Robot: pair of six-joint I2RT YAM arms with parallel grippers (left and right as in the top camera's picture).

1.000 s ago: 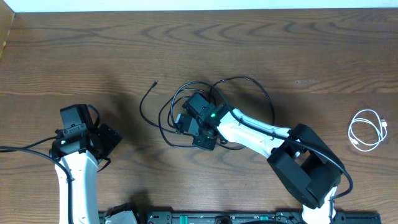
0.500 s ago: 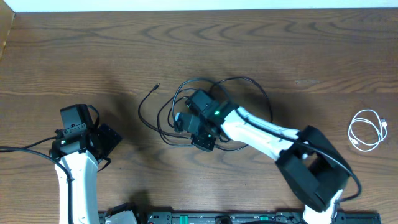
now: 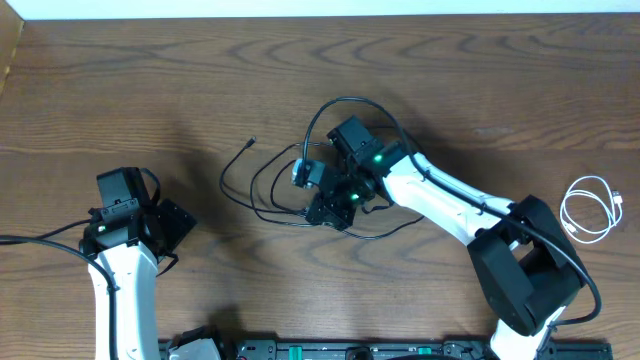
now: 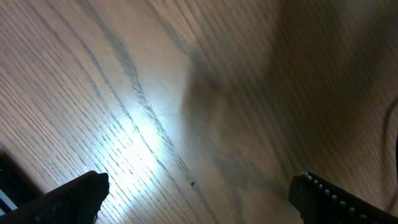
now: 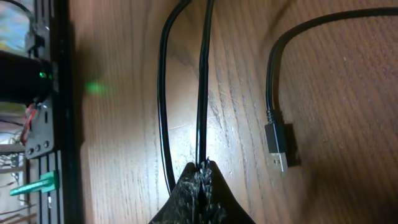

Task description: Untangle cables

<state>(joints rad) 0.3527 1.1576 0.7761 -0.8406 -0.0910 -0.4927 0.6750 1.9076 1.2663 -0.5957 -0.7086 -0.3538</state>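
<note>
**Bench** [image 3: 450,60]: dark brown wood grain, carrying all the items below.

**Black cables** [image 3: 330,102]: a loose tangle of thin cords at the middle of the bench. One loop arches on the far side of the right arm's wrist, and further loops spread to the left. One small plug end [image 3: 250,143] lies free at the far left of the tangle. The right wrist view shows three runs: one straight cord [image 5: 203,93], a second cord [image 5: 163,93] just beside it on the left, and a third ending in a flat metal plug [image 5: 277,140] that lies on the wood to the right, apart from the other two.

**White cable** [image 3: 570,226]: short and coiled, lying alone at the right side of the bench, well apart from the tangle.

**Right gripper** [image 5: 202,169] [image 3: 328,207]: over the tangle, jaws closed tight on the straight black cord, which enters the pinched tips.

**Left gripper** [image 4: 199,196] [image 3: 172,225]: at the near left, well apart from every cable, jaws wide with only bare wood between the fingers [image 4: 81,193].

**Black rail** [image 3: 350,350]: runs along the near edge of the bench.
</note>
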